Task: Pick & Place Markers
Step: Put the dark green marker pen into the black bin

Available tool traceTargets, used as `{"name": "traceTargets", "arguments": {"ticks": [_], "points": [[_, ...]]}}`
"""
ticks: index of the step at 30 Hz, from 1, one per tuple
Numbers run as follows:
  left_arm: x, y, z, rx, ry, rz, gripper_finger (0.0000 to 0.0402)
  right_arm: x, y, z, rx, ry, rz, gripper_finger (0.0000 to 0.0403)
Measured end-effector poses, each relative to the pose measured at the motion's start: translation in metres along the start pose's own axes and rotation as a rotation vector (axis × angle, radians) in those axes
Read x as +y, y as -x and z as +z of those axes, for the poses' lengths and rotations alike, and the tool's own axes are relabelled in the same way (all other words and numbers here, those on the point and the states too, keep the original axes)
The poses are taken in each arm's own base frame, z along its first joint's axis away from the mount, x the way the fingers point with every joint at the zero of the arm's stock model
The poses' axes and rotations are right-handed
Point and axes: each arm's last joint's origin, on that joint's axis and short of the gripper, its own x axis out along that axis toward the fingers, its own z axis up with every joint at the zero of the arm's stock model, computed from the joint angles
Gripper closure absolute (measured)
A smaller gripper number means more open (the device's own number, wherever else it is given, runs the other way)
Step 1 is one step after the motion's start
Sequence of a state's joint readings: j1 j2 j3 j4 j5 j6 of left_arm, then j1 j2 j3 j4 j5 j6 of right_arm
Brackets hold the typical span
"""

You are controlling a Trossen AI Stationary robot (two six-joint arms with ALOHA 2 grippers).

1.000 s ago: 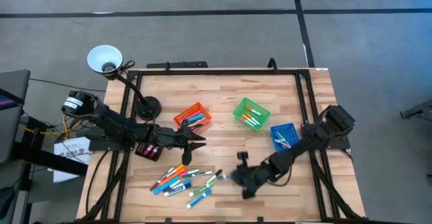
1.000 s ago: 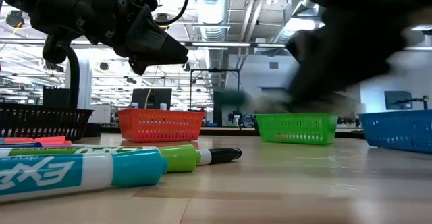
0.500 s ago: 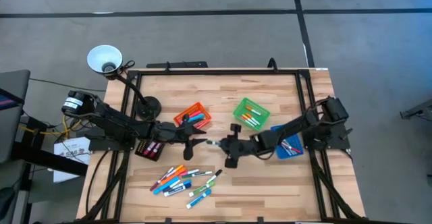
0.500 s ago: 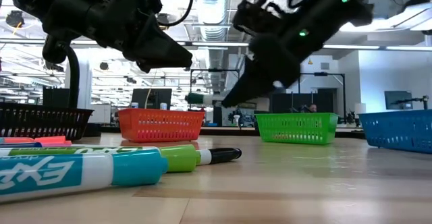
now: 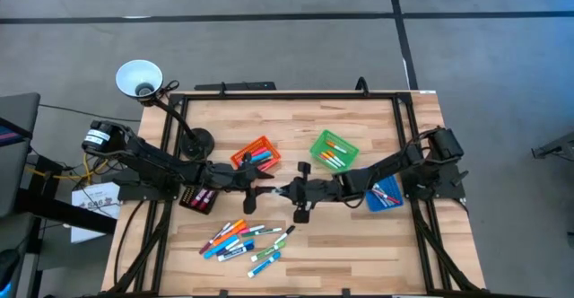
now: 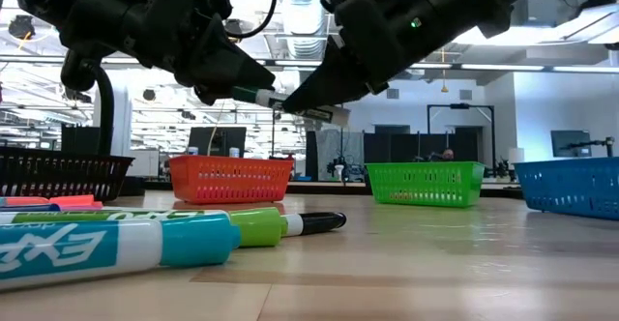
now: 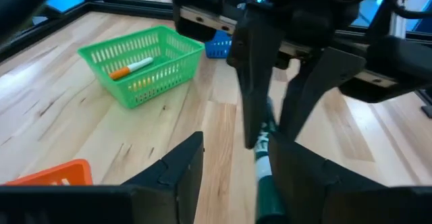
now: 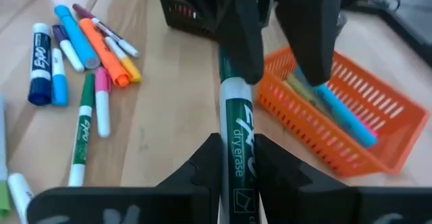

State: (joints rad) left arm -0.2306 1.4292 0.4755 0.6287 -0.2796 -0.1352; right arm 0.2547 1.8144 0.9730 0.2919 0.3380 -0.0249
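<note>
My right gripper is shut on a dark green marker above the middle of the table. My left gripper is open and faces it from the left. Its fingers stand on either side of the marker's cap end; whether they touch it, I cannot tell. In the high view the two grippers meet tip to tip, left and right. Several more markers lie flat in a loose pile toward the near edge. My right gripper pinches the green marker between its two fingers on the white labelled barrel. The fingers slant down from the table's right and lie along the marker. Lifted clear of the table, it sticks out almost level past the fingertips toward my left gripper.
An orange bin, a green bin and a blue bin hold some markers, and a black bin sits under my left arm. A white desk lamp stands at the far left corner on its round base.
My right gripper rose from the marker pile near the table's near edge and swung left and toward the far side, carrying the green marker clear of the table up to my left gripper's fingers. My left arm stayed nearly still.
</note>
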Motion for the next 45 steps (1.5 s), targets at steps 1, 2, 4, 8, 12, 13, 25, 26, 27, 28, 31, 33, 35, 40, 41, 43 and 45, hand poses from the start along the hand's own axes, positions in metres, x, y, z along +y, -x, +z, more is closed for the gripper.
{"name": "traceTargets", "arguments": {"ticks": [1,2,4,8,12,13,25,26,27,28,31,33,35,40,41,43,45], "points": [[0.000,0.000,0.000,0.000,0.001,-0.006,0.0241,-0.001,0.000,0.000,-0.004,0.014,-0.004,0.0340],[0.000,0.000,0.000,0.000,0.001,-0.008,0.0242,-0.002,-0.001,0.000,-0.004,0.023,-0.006,0.0340],[0.000,0.000,0.000,0.003,0.003,-0.008,0.0242,-0.005,-0.002,0.001,-0.008,0.019,-0.014,0.0340],[0.000,0.000,0.000,0.004,0.020,-0.008,0.0243,-0.012,-0.004,0.001,-0.005,0.008,-0.033,0.0340],[0.000,0.000,0.000,0.004,0.027,-0.007,0.0243,-0.017,-0.005,0.001,-0.005,0.000,-0.041,0.0340],[0.000,0.000,0.000,0.003,0.028,-0.007,0.0243,-0.017,-0.005,0.001,-0.012,-0.002,-0.040,0.0340],[0.000,0.000,0.000,0.005,0.029,-0.009,0.0244,-0.015,-0.004,0.009,-0.092,-0.016,0.002,0.0340],[0.000,0.000,0.000,0.005,0.028,-0.009,0.0244,-0.015,-0.004,0.009,-0.092,-0.016,0.002,0.0340],[0.000,0.000,-0.001,0.006,0.027,-0.009,0.0244,-0.015,-0.004,0.009,-0.092,-0.016,0.002,0.0340],[0.000,0.000,-0.001,0.006,0.027,-0.009,0.0246,-0.015,-0.004,0.009,-0.092,-0.016,0.002,0.0340],[0.000,0.000,-0.001,0.006,0.026,-0.009,0.0260,-0.016,-0.004,0.009,-0.092,-0.017,0.000,0.0339],[0.000,0.000,-0.001,0.006,0.026,-0.009,0.0276,-0.016,-0.005,0.009,-0.092,-0.018,-0.002,0.0335],[0.000,0.000,-0.001,0.006,0.026,-0.009,0.0295,-0.017,-0.005,0.009,-0.093,-0.019,-0.003,0.0326],[-0.001,0.000,-0.001,0.006,0.025,-0.011,0.0335,-0.017,-0.005,0.009,-0.094,-0.018,-0.007,0.0302],[-0.001,0.000,-0.001,0.006,0.025,-0.011,0.0336,-0.017,-0.005,0.009,-0.094,-0.018,-0.008,0.0297],[-0.001,0.000,-0.001,0.006,0.025,-0.010,0.0336,-0.017,-0.005,0.009,-0.094,-0.018,-0.008,0.0287],[-0.001,0.000,-0.001,0.006,0.025,-0.011,0.0328,-0.017,-0.005,0.009,-0.092,-0.017,-0.008,0.0275]]}}
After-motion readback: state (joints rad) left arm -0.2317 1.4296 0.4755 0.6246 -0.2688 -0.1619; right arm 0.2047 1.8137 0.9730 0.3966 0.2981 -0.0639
